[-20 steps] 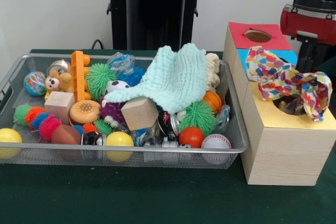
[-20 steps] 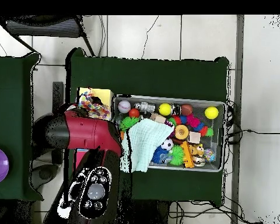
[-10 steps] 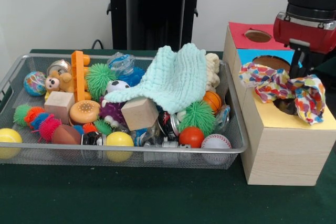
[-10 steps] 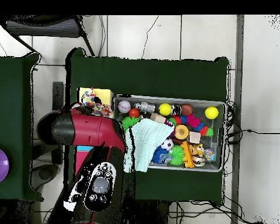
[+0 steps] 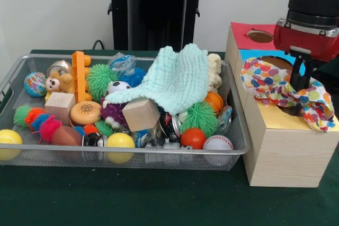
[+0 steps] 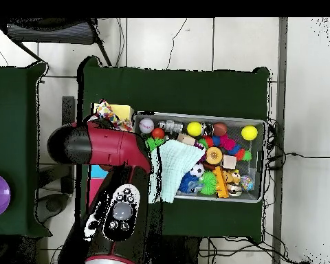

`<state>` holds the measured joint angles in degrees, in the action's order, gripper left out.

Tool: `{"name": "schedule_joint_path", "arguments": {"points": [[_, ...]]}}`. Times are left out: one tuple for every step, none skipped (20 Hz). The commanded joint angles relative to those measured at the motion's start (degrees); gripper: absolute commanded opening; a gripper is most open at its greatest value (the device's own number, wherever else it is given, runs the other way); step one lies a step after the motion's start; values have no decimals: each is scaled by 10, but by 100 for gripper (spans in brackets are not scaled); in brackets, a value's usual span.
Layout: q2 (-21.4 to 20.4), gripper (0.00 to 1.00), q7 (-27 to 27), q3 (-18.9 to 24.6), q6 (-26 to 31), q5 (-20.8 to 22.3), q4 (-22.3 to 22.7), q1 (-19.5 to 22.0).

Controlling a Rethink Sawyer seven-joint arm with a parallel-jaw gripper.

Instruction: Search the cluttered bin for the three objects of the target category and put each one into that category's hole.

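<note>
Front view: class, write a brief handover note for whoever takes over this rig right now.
Gripper: down at the dotted cloth; shut.
Dotted cloth: bunched on the yellow top, covering the hole, not yet through. How many cloths are in the bunch is unclear.
Bin: no dotted cloth shows; the mint cloth may hide some.
Left: get the bunch through the hole, then search the bin.

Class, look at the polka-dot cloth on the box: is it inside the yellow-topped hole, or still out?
Mostly out: the polka-dot cloth lies bunched over the yellow top, hiding the hole.
</note>
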<state>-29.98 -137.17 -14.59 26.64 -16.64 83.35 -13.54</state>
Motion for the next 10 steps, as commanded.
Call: {"name": "schedule_joint_path", "arguments": {"points": [[31, 0, -80, 17, -26, -4, -23, 16], [34, 0, -82, 15, -26, -4, -27, 15], [37, 0, -84, 12, -24, -3, -30, 13], [40, 0, -83, 9, -24, -2, -33, 13], [41, 0, -84, 5, -22, 0, -33, 11], [43, 0, -84, 3, -22, 1, -31, 10], [44, 0, -83, 5, -19, 0, -29, 13], [46, 0, -81, 7, -17, 0, -28, 15], [48, 0, -79, 10, -21, 0, -24, 17], [50, 0, -77, 12, -19, 1, -22, 18]]}}
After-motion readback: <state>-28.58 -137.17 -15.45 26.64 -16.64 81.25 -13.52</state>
